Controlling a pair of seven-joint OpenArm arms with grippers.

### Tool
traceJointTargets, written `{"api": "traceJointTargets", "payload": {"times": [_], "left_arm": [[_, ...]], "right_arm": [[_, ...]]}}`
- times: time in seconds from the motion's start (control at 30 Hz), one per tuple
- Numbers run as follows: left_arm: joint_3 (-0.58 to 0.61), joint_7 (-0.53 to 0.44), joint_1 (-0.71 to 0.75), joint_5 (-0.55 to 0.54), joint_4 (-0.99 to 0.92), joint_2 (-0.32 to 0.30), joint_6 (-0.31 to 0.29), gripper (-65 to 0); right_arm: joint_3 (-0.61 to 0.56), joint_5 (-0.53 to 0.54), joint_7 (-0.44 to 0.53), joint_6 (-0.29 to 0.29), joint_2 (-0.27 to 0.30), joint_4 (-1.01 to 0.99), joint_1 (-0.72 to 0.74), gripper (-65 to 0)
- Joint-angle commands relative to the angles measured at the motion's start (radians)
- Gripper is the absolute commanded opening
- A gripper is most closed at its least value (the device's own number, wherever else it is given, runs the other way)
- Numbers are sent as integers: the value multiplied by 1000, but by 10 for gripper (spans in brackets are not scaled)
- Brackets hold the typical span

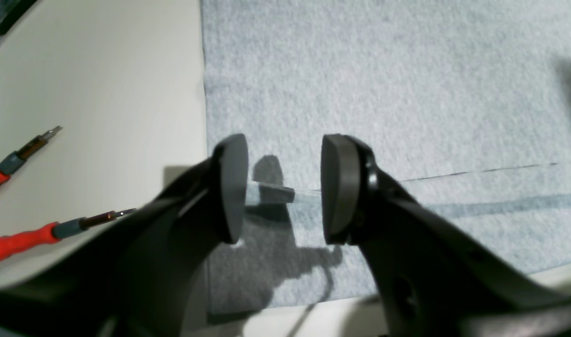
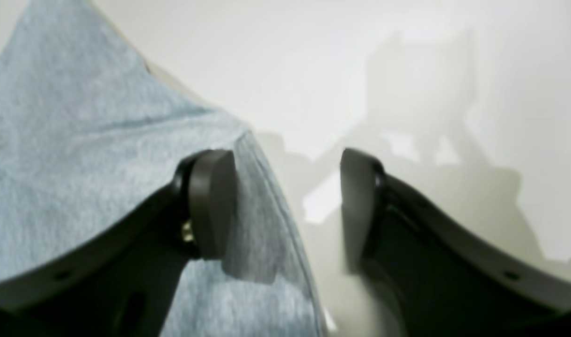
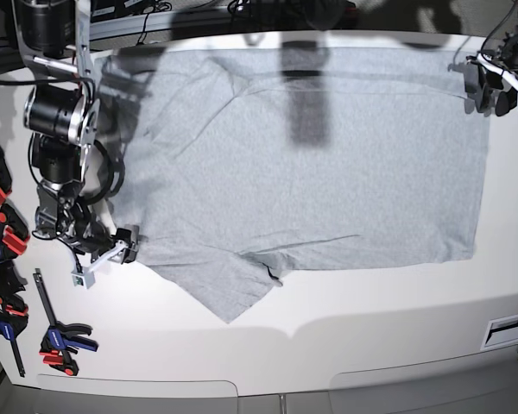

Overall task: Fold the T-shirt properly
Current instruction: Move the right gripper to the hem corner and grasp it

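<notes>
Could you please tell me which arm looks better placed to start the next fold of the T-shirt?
Probably the right: its open hand straddles the sleeve edge of the T-shirt. The left hand, also open, sits over the hem corner, so either could begin.

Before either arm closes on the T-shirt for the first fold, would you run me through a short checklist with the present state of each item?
1. Left gripper open: ok, jaws stand apart.
2. Left gripper over the cloth: ok, it hangs above the T-shirt near its hem and side edge.
3. Right gripper open: ok, jaws apart.
4. Right gripper straddles an edge: ok, one pad over the T-shirt's edge, the other over the bare table.
5. T-shirt lying flat: not ok, the base view shows creases and a turned sleeve.
6. Pads touching the fabric: cannot tell.
</notes>
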Motion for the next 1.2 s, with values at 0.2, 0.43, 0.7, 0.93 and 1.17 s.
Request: {"api": "traceJointTargets", "payload": {"times": [0.2, 0.43, 0.7, 0.93, 1.17], "left_arm": [[-11, -50, 3, -10, 14, -17, 1, -413], [-11, -50, 3, -10, 14, -17, 2, -413], [-11, -50, 3, -11, 14, -17, 2, -413], [-11, -50, 3, -39, 14, -16, 1, -413], [-11, -66, 3, -39, 14, -17, 1, -413]], "right_arm": [[0, -21, -30, 29, -41, 2, -11, -307], [0, -21, -20, 31, -76, 2, -11, -307], [0, -21, -23, 31, -94, 2, -11, -307], [0, -21, -23, 24, -114, 2, -11, -308], [0, -16, 10, 2, -122, 2, -14, -579]]}}
